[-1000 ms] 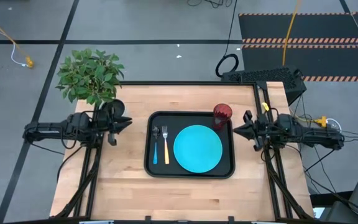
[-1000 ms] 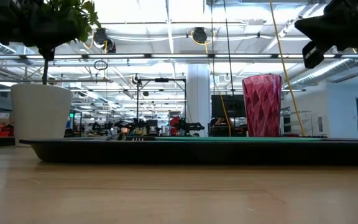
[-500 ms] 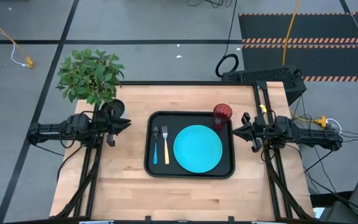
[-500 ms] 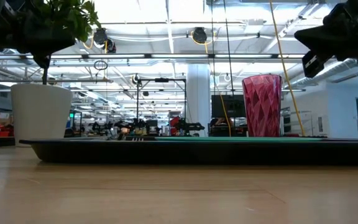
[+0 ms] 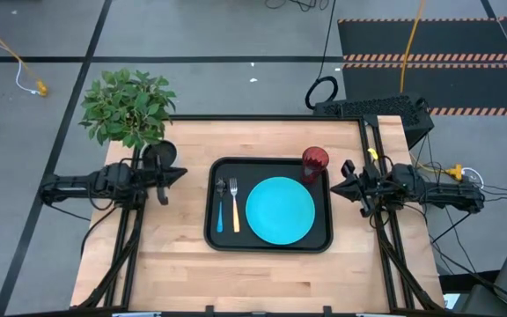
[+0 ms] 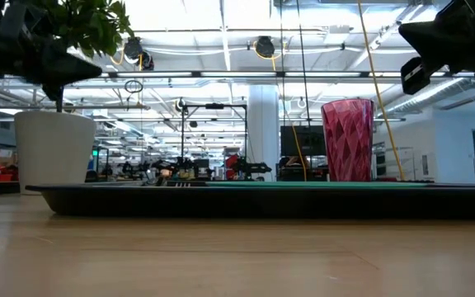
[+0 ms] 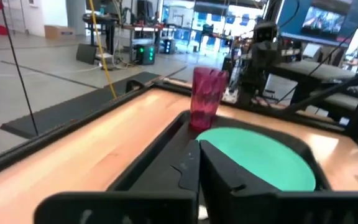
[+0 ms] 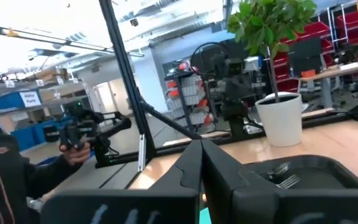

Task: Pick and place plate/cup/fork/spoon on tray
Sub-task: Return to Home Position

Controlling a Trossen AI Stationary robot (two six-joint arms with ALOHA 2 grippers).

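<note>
The black tray (image 5: 269, 243) lies in the middle of the table. On it the turquoise plate (image 5: 280, 210) lies flat. The blue-handled spoon (image 5: 220, 211) and the yellow-handled fork (image 5: 234, 210) lie side by side to the plate's left. The dark red cup (image 5: 315, 162) stands upright in the tray's far right corner, and it also shows in the low view (image 6: 349, 140). My left gripper (image 5: 184, 173) hovers left of the tray, shut and empty, pointing at it. My right gripper (image 5: 329, 184) hovers right of the tray, near the cup, shut and empty.
A potted green plant (image 5: 128, 107) stands at the table's far left corner, just behind my left arm; its pot shows in the low view (image 6: 54, 153). Bare wooden table (image 5: 262, 277) lies between the tray and the near edge. A black frame runs along the table's far and right edges.
In the low view, my left gripper has come a little lower at the upper left. My right gripper has dipped slightly. The left one has closed; the right one stays shut. The things on the tray have not moved.
</note>
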